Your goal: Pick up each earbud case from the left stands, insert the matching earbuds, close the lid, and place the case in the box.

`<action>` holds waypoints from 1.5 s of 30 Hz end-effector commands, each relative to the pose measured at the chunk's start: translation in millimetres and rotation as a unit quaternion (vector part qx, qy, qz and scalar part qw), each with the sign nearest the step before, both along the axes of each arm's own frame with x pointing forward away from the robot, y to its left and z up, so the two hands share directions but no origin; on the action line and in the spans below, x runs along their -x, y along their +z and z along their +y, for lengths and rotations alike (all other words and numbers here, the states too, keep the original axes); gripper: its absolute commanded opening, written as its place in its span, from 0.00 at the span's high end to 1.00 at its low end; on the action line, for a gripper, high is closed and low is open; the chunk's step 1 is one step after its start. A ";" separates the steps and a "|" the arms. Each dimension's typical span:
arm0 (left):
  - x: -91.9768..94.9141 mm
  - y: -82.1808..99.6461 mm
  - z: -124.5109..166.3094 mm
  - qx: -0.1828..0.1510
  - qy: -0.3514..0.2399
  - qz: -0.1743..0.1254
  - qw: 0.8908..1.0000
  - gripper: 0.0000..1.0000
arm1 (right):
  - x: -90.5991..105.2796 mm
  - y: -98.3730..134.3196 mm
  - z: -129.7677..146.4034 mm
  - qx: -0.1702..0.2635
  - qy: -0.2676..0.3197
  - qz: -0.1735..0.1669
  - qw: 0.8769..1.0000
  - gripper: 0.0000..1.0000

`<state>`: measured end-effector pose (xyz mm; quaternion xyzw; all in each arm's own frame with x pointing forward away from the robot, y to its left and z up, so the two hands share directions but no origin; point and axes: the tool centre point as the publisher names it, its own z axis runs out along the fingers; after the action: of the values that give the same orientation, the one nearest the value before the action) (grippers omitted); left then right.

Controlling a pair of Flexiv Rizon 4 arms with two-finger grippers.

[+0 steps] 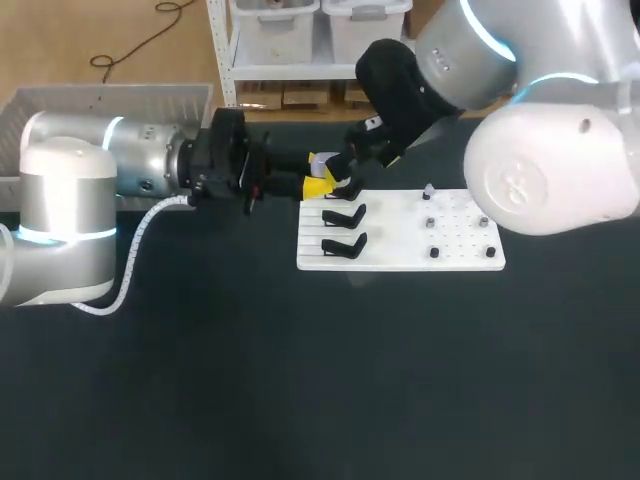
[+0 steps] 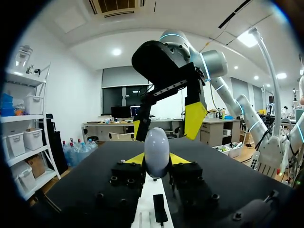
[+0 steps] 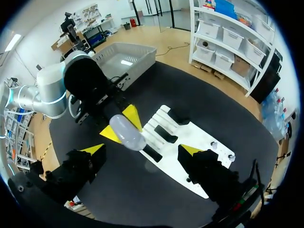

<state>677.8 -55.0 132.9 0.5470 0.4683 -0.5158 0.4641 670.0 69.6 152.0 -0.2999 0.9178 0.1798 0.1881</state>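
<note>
A pale grey, egg-shaped earbud case [image 2: 156,151] stands upright between the yellow tips of my left gripper [image 2: 156,160], which is shut on it from both sides. In the head view that gripper [image 1: 321,180] is at the back left corner of the white board [image 1: 400,258]. My right gripper [image 3: 141,149] hangs just above the case [image 3: 127,133] with its fingers [image 2: 194,118] spread wide and open, touching nothing. Two black stands [image 1: 345,215] on the board's left part hold no case. Small earbuds [image 1: 430,222] sit on pegs on its right part.
A grey bin [image 1: 60,105] stands at the table's back left, behind my left arm. Black tabletop stretches in front of the board.
</note>
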 end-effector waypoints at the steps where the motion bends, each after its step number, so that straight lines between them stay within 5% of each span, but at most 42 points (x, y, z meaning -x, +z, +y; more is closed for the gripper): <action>1: -0.5 -1.0 0.0 0.001 0.000 -0.001 1.000 1.00 | -4.6 -2.8 1.8 0.002 -0.004 0.002 1.000 0.00; 14: -0.5 -1.0 0.0 0.001 0.000 -0.001 1.000 1.00 | -17.5 2.0 -4.4 -0.002 -0.025 -0.006 1.000 0.00; 24: -0.5 -1.0 0.0 0.001 0.000 -0.001 1.000 1.00 | -30.2 31.7 -24.3 -0.022 -0.049 -0.060 0.997 0.00; 34: 0.2 -3.2 -1.1 -0.003 -0.004 -0.002 1.000 1.00 | -39.2 36.5 -81.6 0.073 -0.072 -0.096 0.990 0.00; 45: 0.8 -2.9 -6.1 -0.008 -0.010 -0.003 1.000 1.00 | -40.5 -3.5 -132.4 0.143 -0.078 -0.060 0.985 0.00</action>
<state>674.6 -59.9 130.2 0.5550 0.4663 -0.5142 0.4584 708.5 -60.1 155.1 -0.2620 0.9415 0.0135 0.2115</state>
